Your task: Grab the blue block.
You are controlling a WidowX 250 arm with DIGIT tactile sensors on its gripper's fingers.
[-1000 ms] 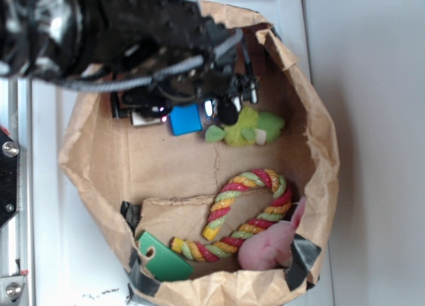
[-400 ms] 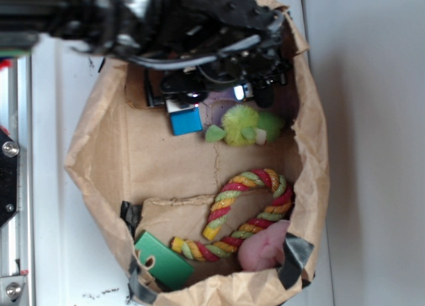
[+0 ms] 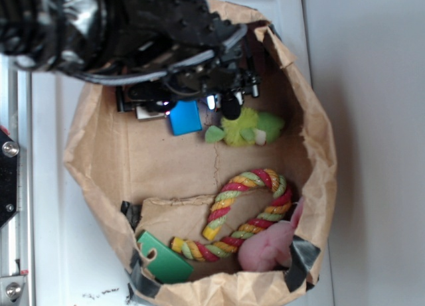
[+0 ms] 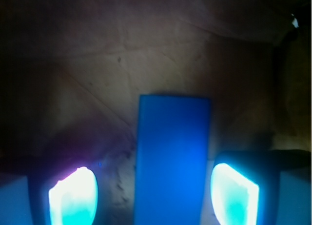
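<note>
Paper bag [image 3: 319, 153] walls crowd the gripper [image 4: 153, 195] closely near the bag's upper rim. Fingers [image 4: 73, 195] stand spread wide on both sides of the blue block [image 4: 171, 156], gaps visible, block flat on the bag floor beside the yellow-green fuzzy toy [image 3: 242, 128].

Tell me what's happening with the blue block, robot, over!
Gripper open, jaws either side of the blue block, not touching it. Block lies flat on the bag floor. Fuzzy green toy beside it, not blocking. Over.

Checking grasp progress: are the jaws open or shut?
Open. In the wrist view the gripper straddles the blue block, gaps either side.
</note>
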